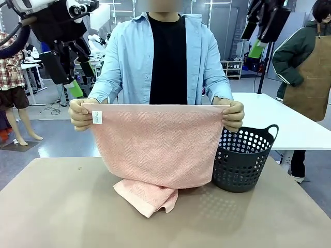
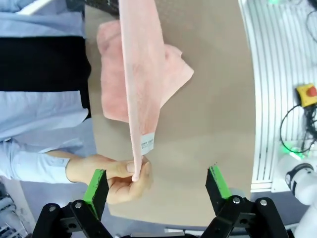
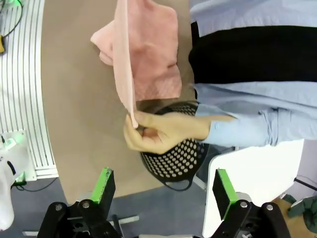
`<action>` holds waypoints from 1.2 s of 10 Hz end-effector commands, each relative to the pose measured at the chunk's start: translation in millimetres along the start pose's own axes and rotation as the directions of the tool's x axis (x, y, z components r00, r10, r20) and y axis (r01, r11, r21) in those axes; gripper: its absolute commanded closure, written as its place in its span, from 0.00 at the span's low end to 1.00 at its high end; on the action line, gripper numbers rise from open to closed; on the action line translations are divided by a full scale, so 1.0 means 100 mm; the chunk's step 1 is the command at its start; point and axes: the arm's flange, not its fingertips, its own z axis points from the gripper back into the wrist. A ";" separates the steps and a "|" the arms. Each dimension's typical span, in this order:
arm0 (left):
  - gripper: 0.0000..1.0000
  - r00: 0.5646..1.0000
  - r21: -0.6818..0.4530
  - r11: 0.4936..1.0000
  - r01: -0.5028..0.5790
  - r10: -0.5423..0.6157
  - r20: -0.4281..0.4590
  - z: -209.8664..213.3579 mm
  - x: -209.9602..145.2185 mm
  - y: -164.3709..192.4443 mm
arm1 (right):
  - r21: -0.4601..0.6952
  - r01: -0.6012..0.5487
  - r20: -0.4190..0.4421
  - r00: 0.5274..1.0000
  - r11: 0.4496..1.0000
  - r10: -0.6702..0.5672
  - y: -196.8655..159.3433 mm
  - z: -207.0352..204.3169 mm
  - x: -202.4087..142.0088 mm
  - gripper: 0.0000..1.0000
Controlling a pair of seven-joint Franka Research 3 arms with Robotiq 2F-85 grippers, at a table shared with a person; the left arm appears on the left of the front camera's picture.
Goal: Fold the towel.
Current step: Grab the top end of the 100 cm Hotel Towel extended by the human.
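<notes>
The left gripper [image 2: 157,184] stood wide open with nothing between its green pads, high above the table [image 2: 218,99]. Just ahead of it, closer to one finger than to the other, a hand of the person [image 2: 119,176] pinched one top corner of the towel [image 2: 141,74], beside a small white label [image 2: 147,143]. From that corner the upper edge of the towel ran straight away from the gripper. Its lower part lay bunched on the table farther ahead.

The right gripper [image 3: 164,184] was also wide open and empty, and also raised. Ahead of it, between the lines of its two fingers, the person's other hand [image 3: 163,131] held the opposite top corner. The dark perforated basket [image 3: 178,158] stood on the table right under that hand. Beyond the hand, the towel hung down stretched flat between both hands, and its end rested on the table beside the basket.
</notes>
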 end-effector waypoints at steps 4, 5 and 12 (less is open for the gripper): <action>0.00 0.997 0.036 0.996 -0.080 0.079 0.020 -0.13 -0.08 0.05 | 0.064 0.072 0.073 0.994 0.995 -0.076 0.21 -0.51 0.13 0.00; 0.00 0.997 0.023 0.997 -0.077 0.077 0.002 -0.03 -0.08 0.07 | 0.039 0.036 0.058 0.998 0.999 -0.038 0.07 -0.30 0.10 0.00; 0.00 0.997 -0.047 0.998 -0.038 0.035 -0.067 -0.29 0.22 0.18 | 0.137 0.026 0.038 0.999 0.990 -0.031 -0.18 -0.75 0.37 0.00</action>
